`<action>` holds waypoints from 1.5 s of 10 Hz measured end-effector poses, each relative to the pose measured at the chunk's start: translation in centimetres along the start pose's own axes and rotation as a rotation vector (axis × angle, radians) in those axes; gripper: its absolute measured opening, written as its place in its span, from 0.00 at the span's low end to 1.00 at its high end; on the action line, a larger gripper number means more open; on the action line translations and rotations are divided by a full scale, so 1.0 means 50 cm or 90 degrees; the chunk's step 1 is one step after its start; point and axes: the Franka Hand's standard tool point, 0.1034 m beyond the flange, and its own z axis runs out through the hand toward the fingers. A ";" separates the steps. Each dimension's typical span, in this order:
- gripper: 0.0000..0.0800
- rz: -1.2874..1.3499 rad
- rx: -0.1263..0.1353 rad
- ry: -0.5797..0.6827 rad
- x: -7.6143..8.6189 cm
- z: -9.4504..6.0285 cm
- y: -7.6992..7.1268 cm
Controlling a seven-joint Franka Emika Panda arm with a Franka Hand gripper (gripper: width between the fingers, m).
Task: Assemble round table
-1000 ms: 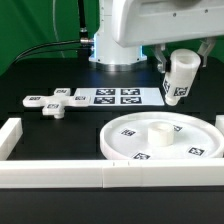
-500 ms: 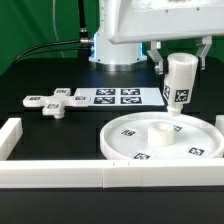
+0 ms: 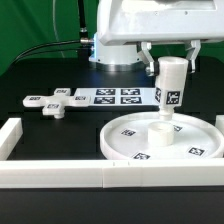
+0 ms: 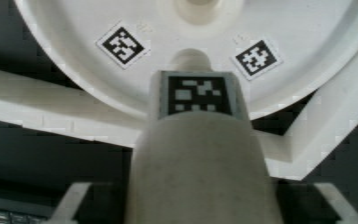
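The tool is closed on the top end of the thick short cylinder and holds it upright, directly over the centre hub of the large rimmed disc, which lies flat on the table. Whether the cylinder touches the hub, I cannot tell. In the exterior view the flat cross-shaped piece lies between nine and ten o'clock from the disc, well apart, and the marker board lies at about eleven o'clock.
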 end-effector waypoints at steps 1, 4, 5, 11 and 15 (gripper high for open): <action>0.51 -0.001 0.000 -0.002 -0.004 0.001 0.001; 0.51 0.000 0.005 -0.019 -0.023 0.005 -0.005; 0.51 0.000 0.007 -0.024 -0.026 0.007 -0.009; 0.51 -0.001 0.007 -0.027 -0.040 0.019 -0.010; 0.51 -0.004 0.009 -0.031 -0.051 0.026 -0.018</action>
